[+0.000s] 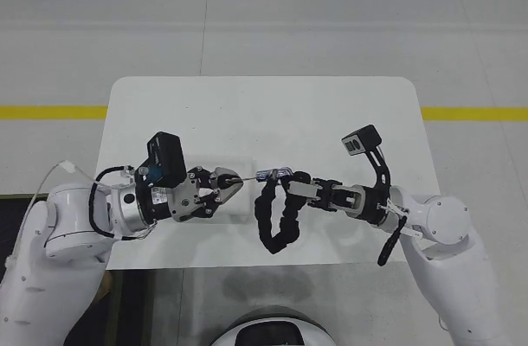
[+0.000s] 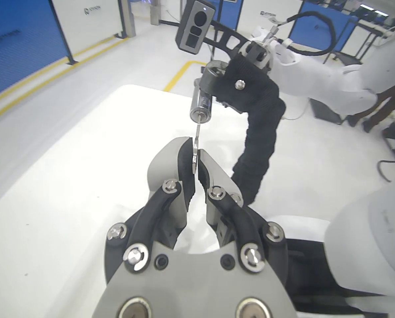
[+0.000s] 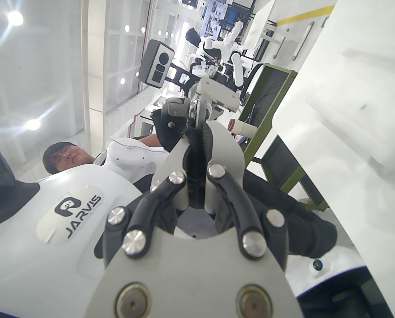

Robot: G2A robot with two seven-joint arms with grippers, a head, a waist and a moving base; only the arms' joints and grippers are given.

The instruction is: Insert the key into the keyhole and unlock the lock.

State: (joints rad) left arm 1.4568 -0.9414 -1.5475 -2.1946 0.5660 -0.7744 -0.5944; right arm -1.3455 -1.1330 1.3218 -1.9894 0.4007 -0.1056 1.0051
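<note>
My left gripper (image 1: 232, 182) is shut on the flat head of a small metal key (image 1: 247, 179), held in the air over the white table (image 1: 333, 112). In the left wrist view the key's thin blade (image 2: 197, 132) runs from my left gripper (image 2: 195, 158) into the end face of a silver lock cylinder (image 2: 202, 105). The lock (image 1: 275, 174) belongs to a black fabric-sleeved cable (image 1: 277, 223) that hangs in a loop. My right gripper (image 1: 293, 184) is shut on the lock's black-sleeved body (image 3: 171, 127), facing the left gripper. The keyhole is hidden by the key.
The cable loop (image 2: 260, 140) droops toward the table's near edge. Each wrist carries a camera on a bracket (image 1: 362, 141). The table's far half is bare white surface. A yellow floor line (image 1: 48, 112) runs under the table.
</note>
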